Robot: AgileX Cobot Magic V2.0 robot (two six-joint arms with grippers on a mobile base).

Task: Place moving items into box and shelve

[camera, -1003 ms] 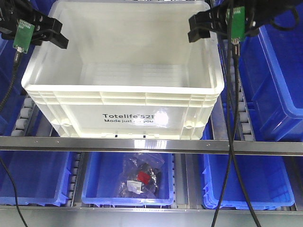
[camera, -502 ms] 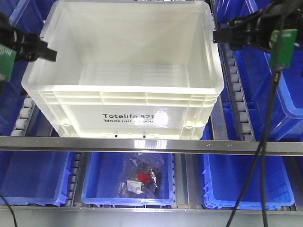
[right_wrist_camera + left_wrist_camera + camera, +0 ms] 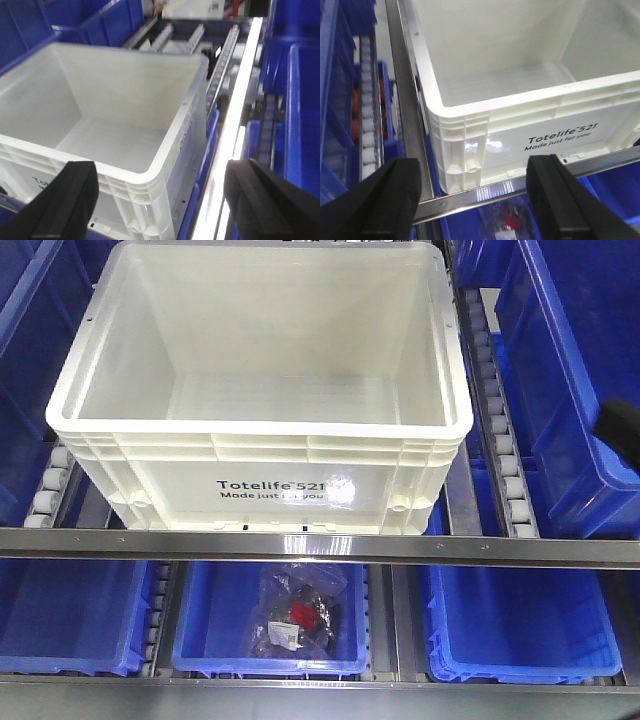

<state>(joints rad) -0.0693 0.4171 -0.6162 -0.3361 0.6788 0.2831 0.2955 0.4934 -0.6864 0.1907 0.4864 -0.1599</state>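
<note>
Box, cream-white with a ribbed rim and the black print "Totelife 521 Made just for you" on its near side, sits on the upper level of a roller shelf, its front wall just behind the metal front rail. Its inside looks bare in all 3 views, with a smooth floor and smooth walls. Roller tracks run along both sides of it.

Blue bins surround it: a tall one stands to the right on the same level, and 3 more line the lower level. The middle lower bin holds a clear bag with dark parts and something red inside; what the parts are is too small to tell.

In the front view neither arm shows clearly; only a dark blurred shape pokes in at the right edge, and what it is cannot be told.

The left gripper appears in its wrist view with its 2 black fingers spread wide apart, holding nothing, framing the box's front left corner and the rail below it. The right gripper likewise has its fingers spread wide, holding nothing, looking over the box's front right corner from above, with the bright shelf rail running beside it.
</note>
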